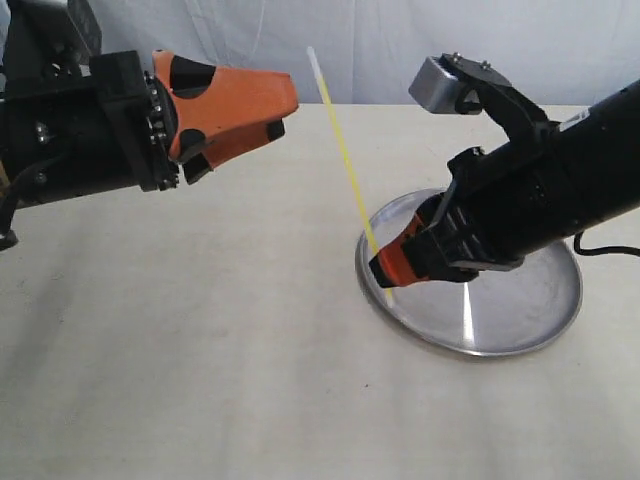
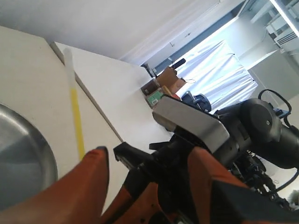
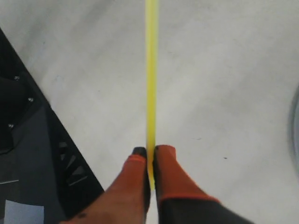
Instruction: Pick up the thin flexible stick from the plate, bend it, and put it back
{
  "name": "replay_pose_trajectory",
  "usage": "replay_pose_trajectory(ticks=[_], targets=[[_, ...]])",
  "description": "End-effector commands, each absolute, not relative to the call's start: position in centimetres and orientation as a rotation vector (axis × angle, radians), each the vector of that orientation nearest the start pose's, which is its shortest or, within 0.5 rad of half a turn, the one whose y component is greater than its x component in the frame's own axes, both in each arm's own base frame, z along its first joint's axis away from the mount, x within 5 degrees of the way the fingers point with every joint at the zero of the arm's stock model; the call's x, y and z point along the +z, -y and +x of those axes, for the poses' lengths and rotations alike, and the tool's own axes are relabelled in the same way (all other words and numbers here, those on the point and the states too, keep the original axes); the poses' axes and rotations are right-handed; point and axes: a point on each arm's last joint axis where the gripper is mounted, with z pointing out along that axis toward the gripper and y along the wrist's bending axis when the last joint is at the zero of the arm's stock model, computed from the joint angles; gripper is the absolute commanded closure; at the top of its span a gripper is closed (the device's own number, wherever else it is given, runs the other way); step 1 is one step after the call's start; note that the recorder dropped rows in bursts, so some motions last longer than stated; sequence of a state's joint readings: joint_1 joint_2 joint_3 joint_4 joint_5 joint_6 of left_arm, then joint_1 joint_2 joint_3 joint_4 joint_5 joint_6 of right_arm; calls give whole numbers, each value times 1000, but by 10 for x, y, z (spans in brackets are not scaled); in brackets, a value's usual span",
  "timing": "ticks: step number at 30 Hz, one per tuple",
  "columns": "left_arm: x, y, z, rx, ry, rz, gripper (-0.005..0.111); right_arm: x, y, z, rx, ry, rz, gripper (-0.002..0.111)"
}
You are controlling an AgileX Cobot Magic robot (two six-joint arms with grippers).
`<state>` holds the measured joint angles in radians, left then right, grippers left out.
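Observation:
The thin yellow stick (image 1: 345,165) stands steeply, lifted off the silver plate (image 1: 520,310), its upper end pointing up and to the left. My right gripper (image 1: 380,268) is shut on the stick's lower end, over the plate's left rim. In the right wrist view the stick (image 3: 151,79) runs straight out from between the orange fingers (image 3: 166,163). My left gripper (image 1: 283,112) hangs open at the upper left, a short way from the stick's upper part, holding nothing. The left wrist view shows the stick (image 2: 75,112) beyond one orange finger (image 2: 88,172) and a piece of the plate (image 2: 23,158).
The cream table (image 1: 200,350) carries only the plate. A white backdrop (image 1: 380,40) closes the far edge. The right arm's black body (image 1: 560,190) lies over the plate's far side.

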<state>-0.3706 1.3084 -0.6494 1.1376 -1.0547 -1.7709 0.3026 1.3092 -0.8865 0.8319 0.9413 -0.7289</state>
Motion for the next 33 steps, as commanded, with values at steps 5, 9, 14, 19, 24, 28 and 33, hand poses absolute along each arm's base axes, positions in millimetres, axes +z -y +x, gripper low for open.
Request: replay_pose_trajectory(ticks=[5,9,14,19,24,28,33], targets=[[290,156,207,-1553,-1798,361,56,283,-144,205,1008,-2415,-817,109],[287,156,209,-1512,-1825,354,51,284,-149,202,1035,-2406,-827,109],[286,155,211,-1488,-1839,336,50,285,-156,198,1072,-2394,-842,109],[284,154,213,-1458,-1856,310,51,286,-164,192,1096,-2382,-879,109],[285,154,213,-1473,-1846,310,63,286,-168,189,1101,-2373,-913,109],[285,154,212,-1475,-1846,318,93,286,-168,190,1088,-2366,-899,109],[285,154,212,-1473,-1846,323,107,286,-168,193,1068,-2355,-881,109]])
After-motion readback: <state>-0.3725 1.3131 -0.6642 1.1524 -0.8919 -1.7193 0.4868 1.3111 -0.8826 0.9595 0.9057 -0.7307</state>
